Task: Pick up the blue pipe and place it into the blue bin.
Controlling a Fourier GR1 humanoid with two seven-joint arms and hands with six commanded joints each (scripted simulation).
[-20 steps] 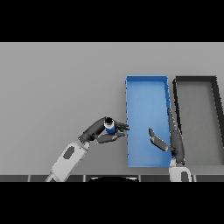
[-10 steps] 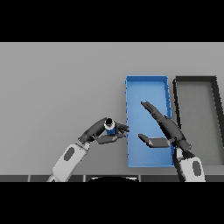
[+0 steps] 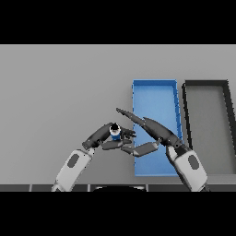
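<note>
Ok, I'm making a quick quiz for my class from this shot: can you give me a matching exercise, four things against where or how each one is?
Things:
1. blue pipe
2. blue bin
3. dark bin
4. right hand

Places or states:
A. farthest to the right on the table
B. held in the left hand, left of the blue bin
C. fingers straight, reaching toward the pipe over the blue bin's left edge
D. between the pipe and the dark bin, nothing in it

Pairs: 1-B, 2-D, 3-A, 4-C

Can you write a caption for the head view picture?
Left hand holds blue pipe beside blue bin; open right hand reaches toward it.
</note>
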